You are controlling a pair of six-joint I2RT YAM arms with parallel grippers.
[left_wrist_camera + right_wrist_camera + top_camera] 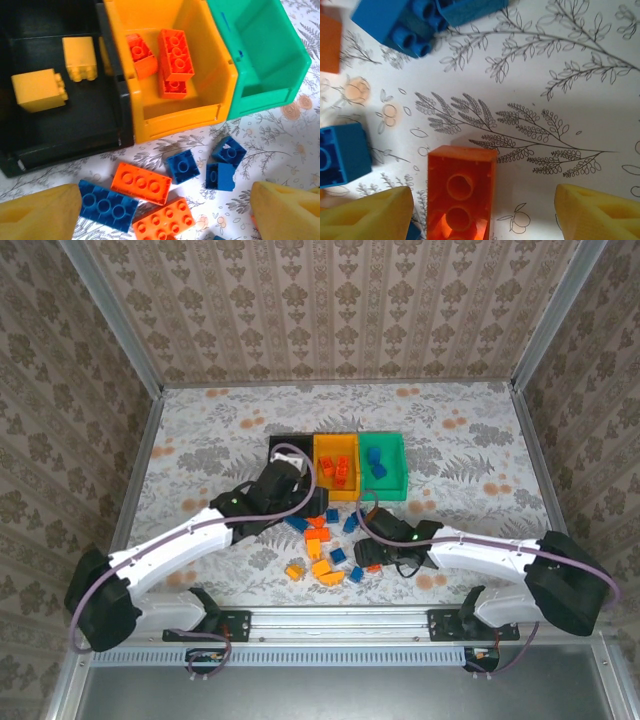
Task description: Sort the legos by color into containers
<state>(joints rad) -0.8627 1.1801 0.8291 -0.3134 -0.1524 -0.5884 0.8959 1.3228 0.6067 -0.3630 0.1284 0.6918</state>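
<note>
Red-orange brick (461,192) (likely light, stiff, slick) near the bench's (570,75) near edge lies between the right pincer's (482,210) parted fingers (370,215); pinch its flat sides. Left pincer (165,210) gapes, empty.

I'm seeing the left arm (170,550) and right arm (480,552) showing smooth white shells, running into black joints and bulky black bases. A purple cable (300,455) is looping along each one, and chunky, wedge-shaped yellow fingers (40,212) are poking into both wrist views.
</note>
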